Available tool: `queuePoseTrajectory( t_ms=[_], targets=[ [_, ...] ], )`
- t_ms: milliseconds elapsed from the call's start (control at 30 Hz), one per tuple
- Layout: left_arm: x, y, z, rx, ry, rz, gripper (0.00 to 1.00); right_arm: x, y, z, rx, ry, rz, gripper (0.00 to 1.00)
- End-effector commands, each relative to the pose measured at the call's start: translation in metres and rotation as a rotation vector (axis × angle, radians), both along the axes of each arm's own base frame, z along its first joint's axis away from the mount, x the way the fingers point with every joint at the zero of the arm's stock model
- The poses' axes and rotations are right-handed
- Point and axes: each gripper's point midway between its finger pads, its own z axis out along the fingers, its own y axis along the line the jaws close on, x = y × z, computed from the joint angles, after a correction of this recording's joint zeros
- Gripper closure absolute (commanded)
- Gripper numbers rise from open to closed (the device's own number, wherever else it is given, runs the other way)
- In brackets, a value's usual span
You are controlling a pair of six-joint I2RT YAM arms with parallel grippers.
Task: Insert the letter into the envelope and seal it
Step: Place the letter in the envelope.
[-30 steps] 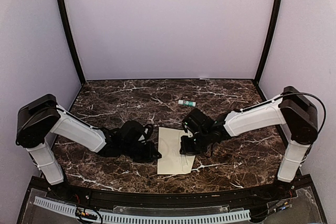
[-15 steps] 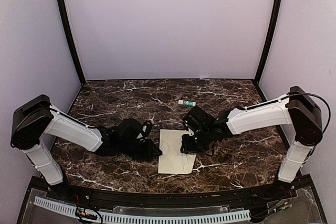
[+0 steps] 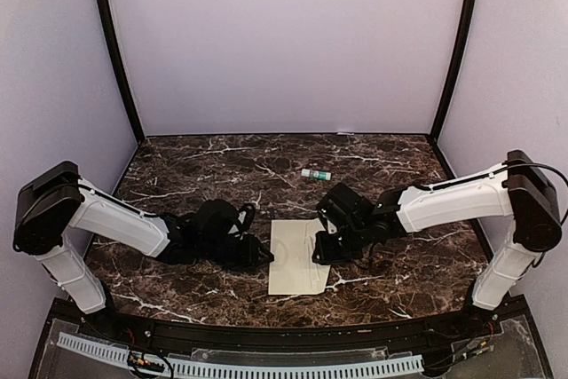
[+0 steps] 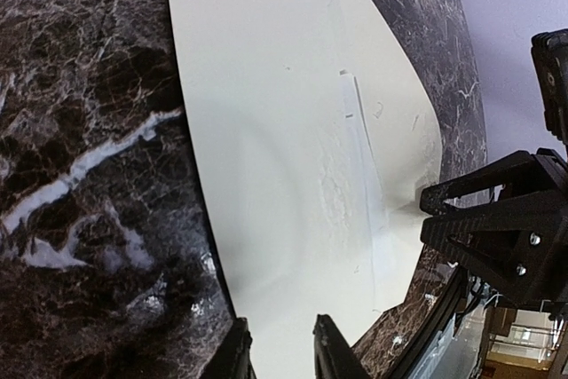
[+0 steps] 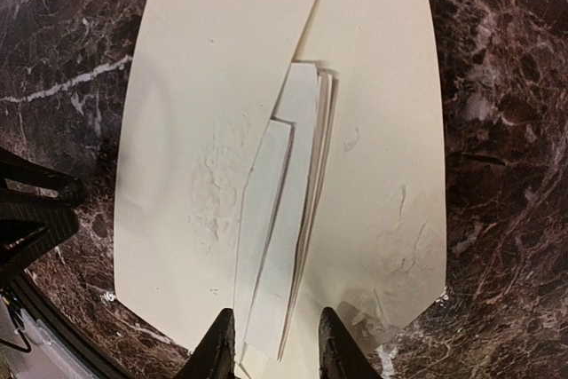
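The cream envelope [image 3: 297, 257] lies flat on the marble table between my two grippers, its flap [image 5: 382, 130] open toward the right arm. The folded letter [image 5: 280, 246] is a narrow white strip lying at the envelope's mouth, partly over the flap. My right gripper [image 5: 277, 348] is open low over the flap's tip, with the near end of the letter between its fingers. The left gripper [image 4: 282, 357] is open at the opposite long edge of the envelope [image 4: 266, 148]; one finger is over the marble and the other over the paper. In the top view the left gripper [image 3: 264, 257] and the right gripper [image 3: 321, 251] flank the envelope.
A small green and white glue stick [image 3: 315, 174] lies on the table behind the envelope. Pale walls with black posts close in the table [image 3: 177, 175] on three sides. The right gripper's black body [image 4: 506, 228] shows just past the flap in the left wrist view.
The jaws of both grippers have spread apart. The right arm has risen a little and moved slightly rightward; the left arm has also risen slightly. The envelope has barely shifted.
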Motion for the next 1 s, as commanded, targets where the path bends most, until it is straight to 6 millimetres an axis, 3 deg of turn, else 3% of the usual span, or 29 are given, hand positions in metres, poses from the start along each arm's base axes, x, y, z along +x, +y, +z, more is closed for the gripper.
queuePoseTrajectory(
  t_ms=[0,633,967],
  targets=[
    [-0.008,0.002,-0.004,0.007,0.016,-0.015,0.75,-0.009,0.001,-0.007,0.012,0.023,-0.002,0.70],
    [-0.024,-0.003,-0.019,0.014,0.056,-0.047,0.75,-0.015,0.004,-0.031,-0.007,0.069,0.008,0.71],
    [-0.029,-0.008,-0.023,0.012,0.069,-0.056,0.79,-0.016,0.008,-0.032,0.008,0.079,0.017,0.72]
  ],
)
